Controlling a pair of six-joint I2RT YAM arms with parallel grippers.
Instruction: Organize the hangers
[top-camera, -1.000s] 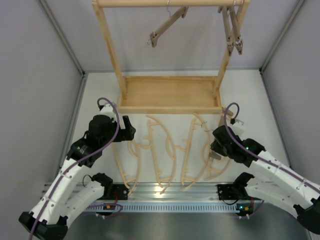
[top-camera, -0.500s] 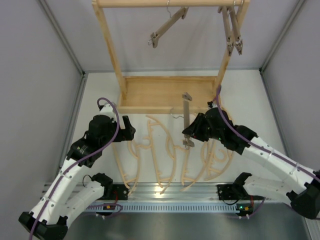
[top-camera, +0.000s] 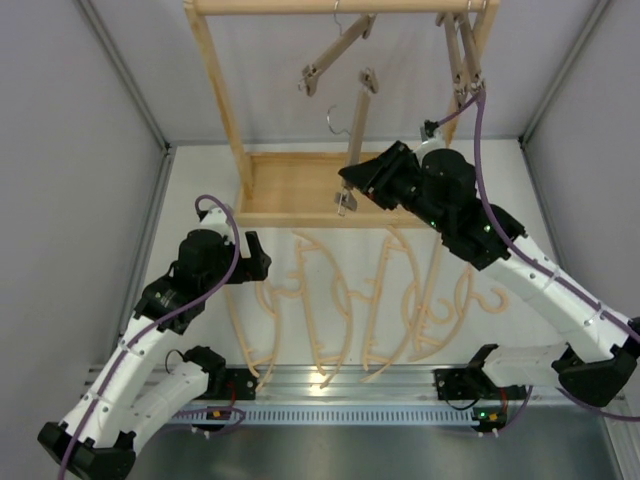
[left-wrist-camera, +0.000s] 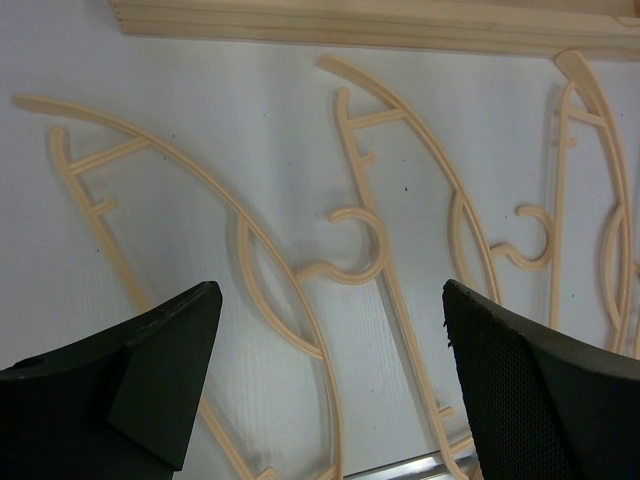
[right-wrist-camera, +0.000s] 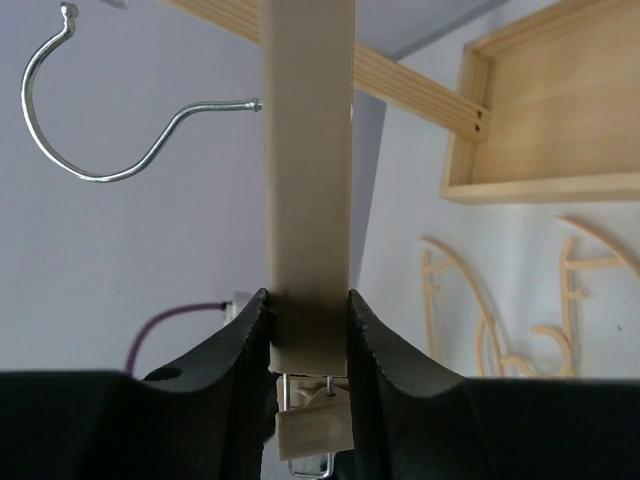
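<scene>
My right gripper (top-camera: 349, 192) (right-wrist-camera: 308, 312) is shut on the lower end of a straight clamp-bar hanger (top-camera: 357, 130) (right-wrist-camera: 308, 150). It holds the bar nearly upright above the rack's tray, and the bar's metal hook (right-wrist-camera: 95, 135) points left. Other clamp-bar hangers (top-camera: 336, 55) (top-camera: 466, 62) hang from the rack's top rail (top-camera: 300, 7). Several pale curved hangers (top-camera: 333, 300) (left-wrist-camera: 290, 300) lie side by side on the white table. My left gripper (top-camera: 262, 262) (left-wrist-camera: 330, 300) hovers open over the leftmost of them, holding nothing.
The pale wooden rack frame stands at the back, its tray base (top-camera: 340, 218) in front of the grey wall. A metal rail (top-camera: 340, 378) runs along the near edge. Grey side walls close in the table on both sides.
My right arm has lifted the clamp bar from low over the table's right side, up and back toward the rack. The left arm has not moved.
</scene>
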